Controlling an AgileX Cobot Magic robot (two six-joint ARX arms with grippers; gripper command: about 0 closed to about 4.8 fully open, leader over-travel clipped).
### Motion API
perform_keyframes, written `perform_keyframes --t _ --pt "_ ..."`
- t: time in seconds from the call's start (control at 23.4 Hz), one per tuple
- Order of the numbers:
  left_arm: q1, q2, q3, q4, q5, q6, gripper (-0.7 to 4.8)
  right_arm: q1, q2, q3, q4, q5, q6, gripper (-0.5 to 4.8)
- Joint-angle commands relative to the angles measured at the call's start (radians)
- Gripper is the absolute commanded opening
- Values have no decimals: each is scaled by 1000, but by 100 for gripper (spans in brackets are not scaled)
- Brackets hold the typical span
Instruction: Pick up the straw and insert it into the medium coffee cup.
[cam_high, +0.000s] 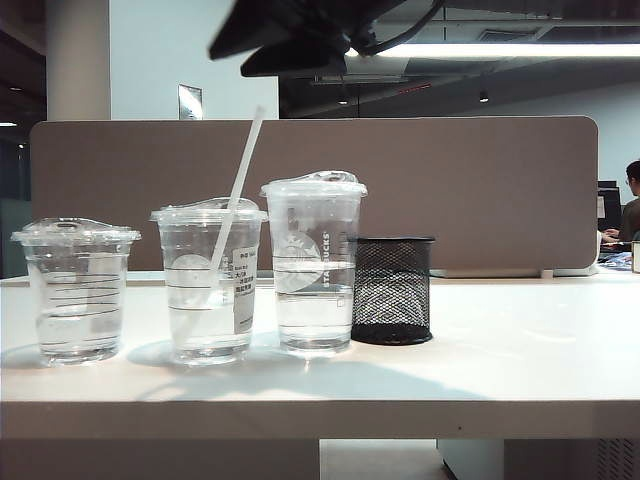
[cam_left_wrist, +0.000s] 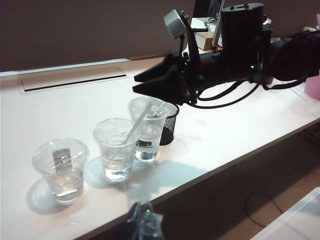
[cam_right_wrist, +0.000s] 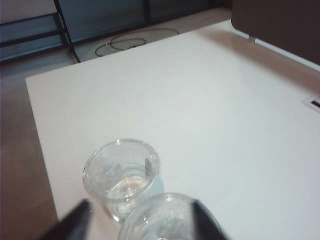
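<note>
The white straw (cam_high: 243, 170) stands in the medium coffee cup (cam_high: 209, 285), its lower end in the water and its top leaning toward the tallest cup (cam_high: 313, 265). In the left wrist view the straw (cam_left_wrist: 139, 119) slants out of the medium coffee cup (cam_left_wrist: 116, 150). My right gripper (cam_high: 240, 55) hovers above the cups, open, touching nothing. In the right wrist view its fingers (cam_right_wrist: 75, 220) stand wide apart over the medium cup's lid (cam_right_wrist: 170, 220); the straw does not show there. My left gripper (cam_left_wrist: 142, 220) sits off the table's front edge, fingertips together.
The shortest cup (cam_high: 76, 290) stands left of the medium one. A black mesh pen holder (cam_high: 392, 290) sits right of the tallest cup. All stand on a white table (cam_high: 520, 350) with a grey partition (cam_high: 480, 190) behind. The right arm (cam_left_wrist: 240, 45) reaches in over the table.
</note>
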Motion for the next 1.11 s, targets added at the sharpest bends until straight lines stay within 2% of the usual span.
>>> perform_keyframes --t 0.04,0.17,0.21,0.3,0.34,0.39,0.47,0.56,0.6,0.86,1.03,1.11 --pt "0 2 2 13 2 50 -1 2 -10 6 75 19 -3 370" --pt "0 2 2 13 3 53 -1 1 -51 14 105 26 -3 366" --pt "0 2 2 13 3 53 -1 1 -75 21 100 29 -3 329" --pt "0 2 2 13 3 53 -1 1 -129 25 94 29 -3 193" --pt "0 2 2 13 3 53 -1 1 -167 24 89 30 -4 77" --pt "0 2 2 13 3 53 -1 1 -200 24 79 30 -13 -5" --pt "0 2 2 13 3 53 -1 1 -278 24 45 58 -32 -2" --pt "0 2 -3 39 2 56 -1 1 -431 22 -67 195 -59 -2" --pt "0 2 -9 62 2 56 -1 1 -475 17 -93 229 -66 -2" --pt "1 2 -102 248 2 56 -1 1 -697 -99 -110 341 -77 -2" --pt "1 2 -361 551 10 51 -1 2 -924 -338 -109 366 -76 -2" --pt "0 2 -516 725 9 14 -1 2 -1009 -459 -109 365 -63 -1"
